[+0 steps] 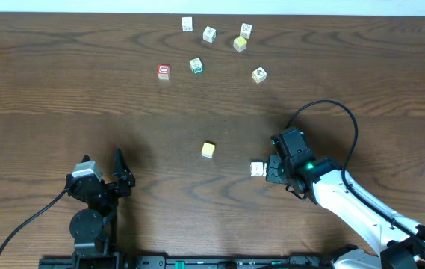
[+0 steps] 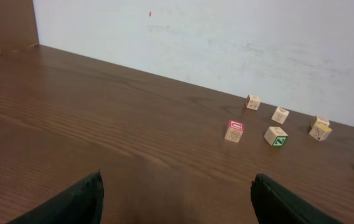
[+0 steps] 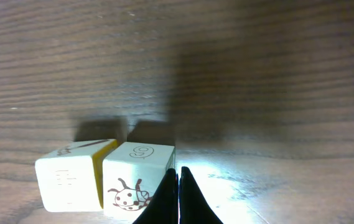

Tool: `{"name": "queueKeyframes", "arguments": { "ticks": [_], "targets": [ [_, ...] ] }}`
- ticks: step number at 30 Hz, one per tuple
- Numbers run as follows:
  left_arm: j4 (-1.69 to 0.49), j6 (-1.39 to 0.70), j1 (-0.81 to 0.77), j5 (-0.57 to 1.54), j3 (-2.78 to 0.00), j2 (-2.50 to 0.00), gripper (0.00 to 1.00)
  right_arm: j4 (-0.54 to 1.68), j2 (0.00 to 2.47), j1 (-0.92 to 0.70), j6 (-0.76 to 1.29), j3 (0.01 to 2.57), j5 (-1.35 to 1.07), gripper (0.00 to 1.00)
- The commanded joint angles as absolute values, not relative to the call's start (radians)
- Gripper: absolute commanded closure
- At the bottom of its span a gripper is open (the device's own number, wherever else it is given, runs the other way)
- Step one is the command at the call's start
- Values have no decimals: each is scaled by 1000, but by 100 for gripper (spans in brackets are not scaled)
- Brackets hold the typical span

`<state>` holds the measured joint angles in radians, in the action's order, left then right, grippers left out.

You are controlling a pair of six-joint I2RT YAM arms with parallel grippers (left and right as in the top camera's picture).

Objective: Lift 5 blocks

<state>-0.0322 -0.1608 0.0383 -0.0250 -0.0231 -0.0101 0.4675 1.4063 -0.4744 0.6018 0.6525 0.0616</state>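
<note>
Judging by their look, the blocks are light, stiff wooden cubes with smooth printed faces: hard to damage, but apt to skid or twist if pinched at a corner. Each is best taken across two opposite flat sides, fingers low and square to them. Taking the yellow-orange block (image 1: 208, 150) as marker, the ladybird block (image 3: 136, 183) sits near it, to the robot's right and a little closer to the robot, flat on the table (image 1: 48, 90). Being a cube it has no long axis; its sides run roughly with the table edge and its ladybird face is turned up. That claw is pressed fully together on nothing, its tips just beside the block's edge. The red-bordered block (image 1: 163, 72) and a whitish block (image 1: 209, 33) lie well beyond the marker, toward the far edge. The left gripper (image 2: 177, 208) stands spread wide and empty, well to the marker's left and closer to the robot
</note>
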Motion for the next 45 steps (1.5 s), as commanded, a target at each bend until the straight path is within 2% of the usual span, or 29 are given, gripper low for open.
{"name": "queueKeyframes", "arguments": {
  "ticks": [1,29,42,44,45],
  "targets": [
    [-71,-167,43,-37,-4,-4,24,456,1412,-481,574,645,43,99],
    [-71,-167,43,-36,-4,-4,24,406,1412,-485,518,646,27,99],
    [-71,-166,43,-37,-4,-4,24,492,1400,-484,549,683,169,99],
    [-71,-167,43,-36,-4,-4,24,528,1391,-484,542,729,204,96],
    [-71,-167,43,-37,-4,-4,24,542,1389,-484,520,759,209,91]
  ]
}}
